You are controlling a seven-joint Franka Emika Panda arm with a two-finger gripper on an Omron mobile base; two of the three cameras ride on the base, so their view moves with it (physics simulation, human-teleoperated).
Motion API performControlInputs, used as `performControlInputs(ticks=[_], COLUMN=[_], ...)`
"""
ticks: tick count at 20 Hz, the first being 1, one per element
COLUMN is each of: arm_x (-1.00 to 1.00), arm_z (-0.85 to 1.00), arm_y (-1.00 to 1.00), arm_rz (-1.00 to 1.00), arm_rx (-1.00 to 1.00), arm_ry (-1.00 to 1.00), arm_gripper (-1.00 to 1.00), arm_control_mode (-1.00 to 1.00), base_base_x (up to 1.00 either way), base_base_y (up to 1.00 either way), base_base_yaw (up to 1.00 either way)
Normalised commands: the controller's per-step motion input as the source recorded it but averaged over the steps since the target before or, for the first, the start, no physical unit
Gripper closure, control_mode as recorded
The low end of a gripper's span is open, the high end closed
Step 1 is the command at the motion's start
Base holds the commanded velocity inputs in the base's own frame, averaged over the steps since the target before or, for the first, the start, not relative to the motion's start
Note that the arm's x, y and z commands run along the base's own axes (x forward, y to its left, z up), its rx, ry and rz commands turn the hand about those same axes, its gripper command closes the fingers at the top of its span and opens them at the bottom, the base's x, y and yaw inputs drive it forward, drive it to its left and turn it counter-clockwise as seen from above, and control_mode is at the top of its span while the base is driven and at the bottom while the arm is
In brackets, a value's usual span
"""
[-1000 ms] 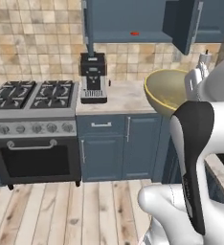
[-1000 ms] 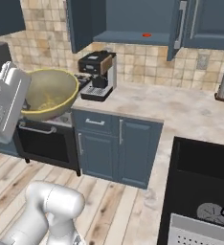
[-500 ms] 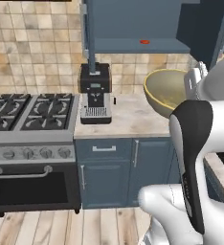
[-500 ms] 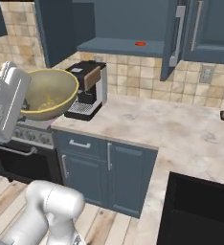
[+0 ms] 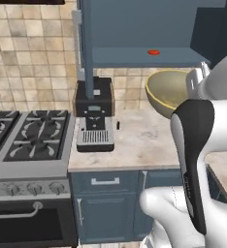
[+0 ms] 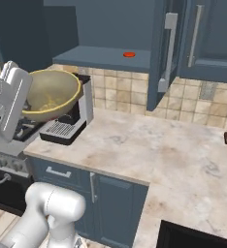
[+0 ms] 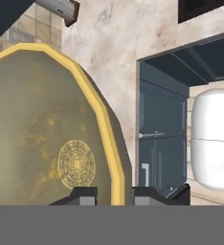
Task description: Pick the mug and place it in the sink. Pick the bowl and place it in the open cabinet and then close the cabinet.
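Left base view: the round olive-tan bowl (image 5: 170, 92) hangs above the marble table (image 5: 135, 145), tipped so its glossy inside faces up and toward the camera, below the open cabinet (image 5: 139, 34) shelf (a small red disc (image 5: 154, 52) lies there).

Right base view: the bowl (image 6: 50, 94) opens up and toward the camera.

Hand view: the gripper (image 7: 114, 195) is nearly closed, pinching the bowl's (image 7: 47, 129) yellow rim.
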Motion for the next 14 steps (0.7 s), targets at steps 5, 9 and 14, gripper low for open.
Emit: performControlInputs(ticks=[5, 9, 14], arm_x=[0.00, 0.00, 0.00], arm_z=[0.00, 0.00, 0.00], arm_y=[0.00, 0.00, 0.00], arm_rz=[0.00, 0.00, 0.00], arm_rx=[0.00, 0.00, 0.00], arm_ry=[0.00, 0.00, 0.00], arm_gripper=[1.00, 1.00, 1.00], arm_control_mode=[1.00, 1.00, 1.00], base_base_x=[0.28, 0.03, 0.06], base_base_y=[-0.36, -0.36, -0.39], base_base_yaw=[-0.04, 0.00, 0.00])
